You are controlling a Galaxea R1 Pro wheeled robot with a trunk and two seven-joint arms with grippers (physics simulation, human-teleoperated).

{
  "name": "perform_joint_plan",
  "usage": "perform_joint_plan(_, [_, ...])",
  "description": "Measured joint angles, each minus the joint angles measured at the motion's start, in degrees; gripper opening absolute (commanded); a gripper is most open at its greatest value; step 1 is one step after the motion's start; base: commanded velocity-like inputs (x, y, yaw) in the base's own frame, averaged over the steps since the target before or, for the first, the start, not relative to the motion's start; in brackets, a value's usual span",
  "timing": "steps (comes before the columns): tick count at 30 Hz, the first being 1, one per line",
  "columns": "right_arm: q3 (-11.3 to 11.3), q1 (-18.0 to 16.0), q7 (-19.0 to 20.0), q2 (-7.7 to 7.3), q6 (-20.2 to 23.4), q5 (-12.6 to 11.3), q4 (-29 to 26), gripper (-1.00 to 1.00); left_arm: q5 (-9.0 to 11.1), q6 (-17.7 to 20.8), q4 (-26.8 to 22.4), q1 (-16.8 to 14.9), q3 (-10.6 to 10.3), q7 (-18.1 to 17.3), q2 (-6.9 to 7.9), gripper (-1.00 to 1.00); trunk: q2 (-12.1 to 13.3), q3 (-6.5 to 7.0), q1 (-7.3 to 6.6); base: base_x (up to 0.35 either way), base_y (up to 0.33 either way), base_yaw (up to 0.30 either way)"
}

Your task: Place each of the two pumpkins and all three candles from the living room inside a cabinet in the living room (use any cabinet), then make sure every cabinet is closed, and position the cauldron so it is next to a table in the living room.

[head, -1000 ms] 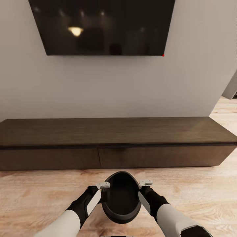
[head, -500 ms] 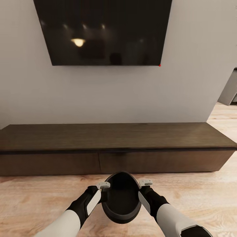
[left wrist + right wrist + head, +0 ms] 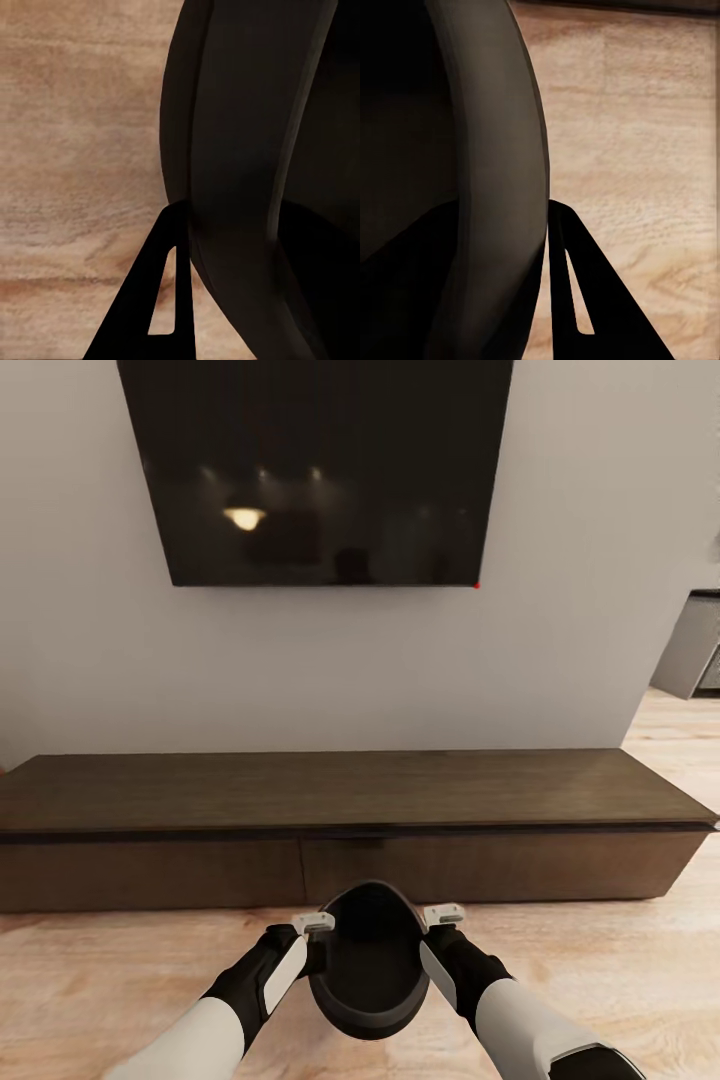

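Head view, dark round cauldron [image 3: 368,965] btwn both pincers, cabinet [image 3: 340,825] shut

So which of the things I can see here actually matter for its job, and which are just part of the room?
Part of the job:
- cauldron, dark and round, gripped at its rim on both sides
- left claw and right claw, each shut on the rim
- cabinet, long and low, drawer fronts shut

Just part of the room:
- television on the wall
- wooden floor
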Motion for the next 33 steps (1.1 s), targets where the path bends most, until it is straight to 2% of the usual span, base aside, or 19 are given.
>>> perform_joint_plan(6, [0.2, -0.01, -0.1, 0.0, -0.17, -0.36, 0.16, -1.0, -0.16, 0.06, -0.02, 0.01, 0.03, -0.01, 0.0, -1.0, 0.08, 1.33, -0.16, 0.0, 0.0, 0.087])
perform_joint_plan(16, [0.25, -0.01, -0.13, 0.0, -0.16, -0.42, 0.18, -1.0, -0.04, 0.05, -0.01, 0.02, -0.02, 0.06, 0.0, -1.0, 0.21, 3.55, -0.41, 0.0, 0.0, 0.263])
perform_joint_plan(21, [0.25, -0.01, -0.14, 0.0, -0.15, -0.43, 0.19, -1.0, -0.03, 0.06, -0.01, 0.02, -0.01, 0.06, 0.0, -1.0, 2.21, 4.45, -1.5, 0.0, 0.0, 0.278])
perform_joint_plan(28, [0.13, 0.0, -0.08, -0.01, -0.01, -0.21, 0.07, -1.0, 0.11, 0.03, 0.02, 0.01, -0.06, 0.09, 0.0, -1.0, 5.02, 5.7, -3.04, 0.0, 0.0, 0.047])
perform_joint_plan(33, [0.06, 0.0, -0.03, 0.0, 0.09, -0.05, 0.0, -1.0, 0.16, 0.03, 0.01, 0.01, -0.02, 0.07, 0.0, -1.0, 5.04, 5.71, -3.05, 0.0, 0.0, 0.0])
